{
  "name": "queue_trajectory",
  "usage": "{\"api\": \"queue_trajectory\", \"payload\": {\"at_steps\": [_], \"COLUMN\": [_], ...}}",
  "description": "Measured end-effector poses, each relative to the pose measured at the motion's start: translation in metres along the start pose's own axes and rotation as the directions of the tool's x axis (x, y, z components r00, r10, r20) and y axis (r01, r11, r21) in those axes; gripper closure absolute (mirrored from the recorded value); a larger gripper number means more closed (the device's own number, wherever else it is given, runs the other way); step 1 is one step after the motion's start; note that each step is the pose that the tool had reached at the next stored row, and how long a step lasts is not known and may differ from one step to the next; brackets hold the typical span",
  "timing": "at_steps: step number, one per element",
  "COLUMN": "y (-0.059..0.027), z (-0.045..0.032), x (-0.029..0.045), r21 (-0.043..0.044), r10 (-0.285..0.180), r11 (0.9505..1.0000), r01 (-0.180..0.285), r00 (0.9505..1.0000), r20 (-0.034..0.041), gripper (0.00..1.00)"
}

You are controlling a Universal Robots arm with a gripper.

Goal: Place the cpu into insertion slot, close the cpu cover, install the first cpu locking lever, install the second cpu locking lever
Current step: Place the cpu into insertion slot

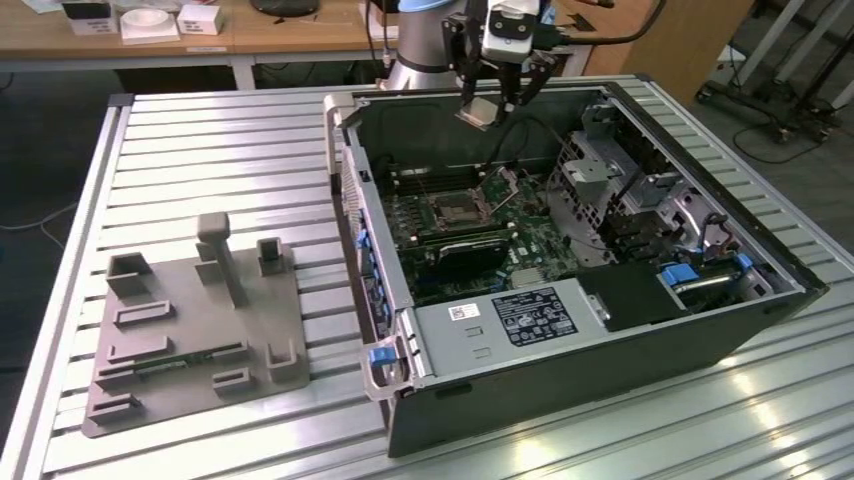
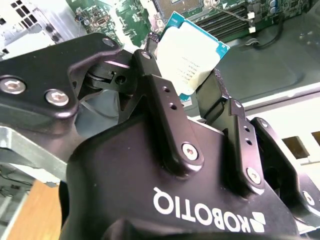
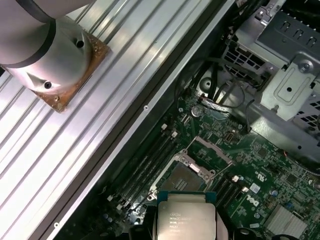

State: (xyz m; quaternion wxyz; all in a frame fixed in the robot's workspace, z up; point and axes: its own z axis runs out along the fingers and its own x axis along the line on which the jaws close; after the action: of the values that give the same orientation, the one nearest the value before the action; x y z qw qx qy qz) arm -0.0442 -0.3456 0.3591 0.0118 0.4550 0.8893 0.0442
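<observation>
My gripper [image 1: 491, 108] hangs above the far rim of the open computer case [image 1: 747, 300], shut on the cpu [image 1: 478, 112]. In the second wrist view the black fingers [image 2: 162, 95] clamp two edges of the cpu [image 2: 192, 55], whose pale metal top faces the camera. The insertion slot [image 1: 458, 208] lies below on the green motherboard, with a dark centre and nothing in it. The first wrist view shows the cpu [image 3: 186, 217] just short of the insertion slot [image 3: 182, 177]. The cpu cover [image 3: 212, 150] stands swung up at the slot's far side.
A silver drive cage [image 1: 607, 165] and cables crowd the case on the exterior view's right. A power supply [image 1: 527, 315] fills its near end. A grey fixture plate [image 1: 187, 330] sits on the slatted metal table [image 1: 200, 150]. The arm's base [image 3: 55, 55] is bolted beside the case.
</observation>
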Motion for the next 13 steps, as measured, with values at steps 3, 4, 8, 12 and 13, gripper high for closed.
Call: {"api": "queue_trajectory", "payload": {"at_steps": [3,4,8,12,13], "y": [-0.0005,-0.0007,-0.0015,-0.0023,-0.0025], "z": [0.0000,0.0001,0.0001,0.0002,0.0003], "x": [0.0004,0.0005,0.0010,0.0016,0.0018], "r21": [-0.0004,-0.0006,-0.0013,-0.0022,-0.0025], "r10": [0.023,0.032,0.063,0.095,0.103], "r11": [0.9997,0.9995,0.9980,0.9955,0.9947], "r01": [-0.023,-0.032,-0.063,-0.095,-0.103], "r00": [0.9997,0.9995,0.9980,0.9954,0.9946], "r20": [0.0021,0.0028,0.0056,0.0084,0.0091], "gripper": [0.45,0.45,0.45,0.45,0.45]}}
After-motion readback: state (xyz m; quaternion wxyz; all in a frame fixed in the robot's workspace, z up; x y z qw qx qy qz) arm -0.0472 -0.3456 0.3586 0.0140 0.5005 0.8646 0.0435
